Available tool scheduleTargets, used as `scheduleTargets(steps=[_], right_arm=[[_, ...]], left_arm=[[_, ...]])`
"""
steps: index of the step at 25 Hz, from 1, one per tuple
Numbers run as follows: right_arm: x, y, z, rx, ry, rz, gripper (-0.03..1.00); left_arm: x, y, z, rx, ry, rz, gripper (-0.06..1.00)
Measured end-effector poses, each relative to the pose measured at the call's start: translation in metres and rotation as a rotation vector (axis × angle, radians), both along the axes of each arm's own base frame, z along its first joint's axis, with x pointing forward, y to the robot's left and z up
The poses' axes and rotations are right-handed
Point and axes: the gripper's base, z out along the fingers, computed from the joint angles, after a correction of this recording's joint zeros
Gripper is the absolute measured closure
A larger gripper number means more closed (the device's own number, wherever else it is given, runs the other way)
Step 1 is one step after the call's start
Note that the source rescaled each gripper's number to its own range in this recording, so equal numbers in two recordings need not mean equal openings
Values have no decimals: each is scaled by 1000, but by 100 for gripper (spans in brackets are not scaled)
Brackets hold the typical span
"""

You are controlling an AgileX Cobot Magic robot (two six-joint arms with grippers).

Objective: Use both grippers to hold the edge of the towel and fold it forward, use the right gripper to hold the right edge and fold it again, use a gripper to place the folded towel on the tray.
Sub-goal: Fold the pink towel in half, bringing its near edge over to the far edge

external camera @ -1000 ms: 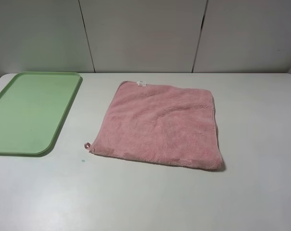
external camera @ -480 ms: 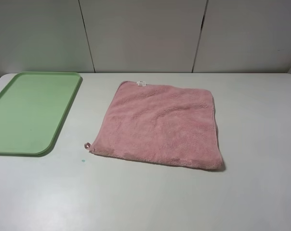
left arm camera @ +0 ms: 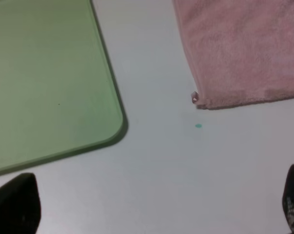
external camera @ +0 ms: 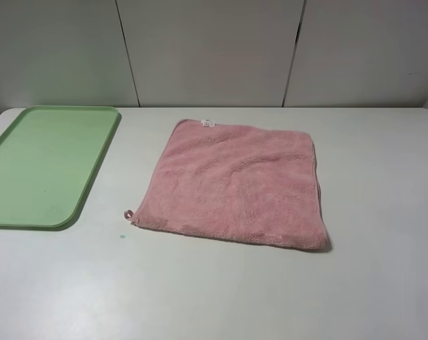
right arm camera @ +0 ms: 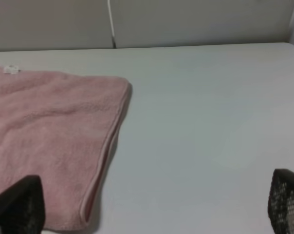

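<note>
Towel [external camera: 235,184], pink fluffy terry-cloth square, lies spread flat mid white worktop [external camera: 271,297], right of light green flat rectangular plastic tray [external camera: 44,163] and apart from it. Left pincer [left arm camera: 154,204] hangs over bare worktop. Near-left towel corner and a rounded tray corner both sit ahead of its tips, not touched. Right pincer [right arm camera: 151,204] hangs at towel's right side, with stitched pink hem [right arm camera: 109,146] running ahead between its fingers. Neither tip touches cloth. Both pincers spread wide, released, holding nothing. Towel unfolded, faint ripples, small white label [external camera: 207,123] on far edge, tiny pink loop [external camera: 128,214] at near-left corner.
</note>
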Motion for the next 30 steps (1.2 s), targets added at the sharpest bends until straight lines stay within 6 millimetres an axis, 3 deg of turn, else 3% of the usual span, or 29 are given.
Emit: scheduleTargets(steps=[5,13,21,30], right_arm=[[3,1,0,-1,21,30,-3],[33,5,-3,-38,210,130,-3],[54,11,-7,-93,339,214,-3],[61,14,14,-195,282,305,-3]], left_arm=[[10,-1,1,35,70,-24,-5],[29,-2,12,91,165,-109,-5],[56,-14,8,182,339,-359,-5],[76,-19,13,320,400,-446,-5]])
